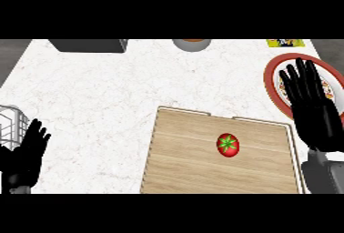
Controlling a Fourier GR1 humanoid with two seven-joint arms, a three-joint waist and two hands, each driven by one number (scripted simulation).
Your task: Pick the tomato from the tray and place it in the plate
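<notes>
**Tomato on the tray, both hands released**

Head view: a red tomato [228, 145] with a green star-shaped calyx lies on a wooden tray [181, 168], a little right of the tray's middle. The tray sits on the white marbled tabletop [101, 91], in the lower centre of the view, its raised rim showing along the far and side edges.

The right hand [312, 109] is at the view's right, its fingers straight and spread, pointing away from the robot. It holds nothing. Its fingers lie over the plate [272, 75], a round plate with a red rim and a patterned inside at the tabletop's right edge. The tomato is to the left of this hand and nearer the robot than its fingertips, apart from it, with the tray's right rim between the two.

The left hand [27, 150] rests at the view's lower left, fingers up and relaxed, grasping nothing, well apart from the tomato. Just beside it stands a wire rack [10, 125].

Along the far edge are a dark grey box [87, 45], a round bowl-like thing [191, 44] and a yellow packet [285, 43].
</notes>
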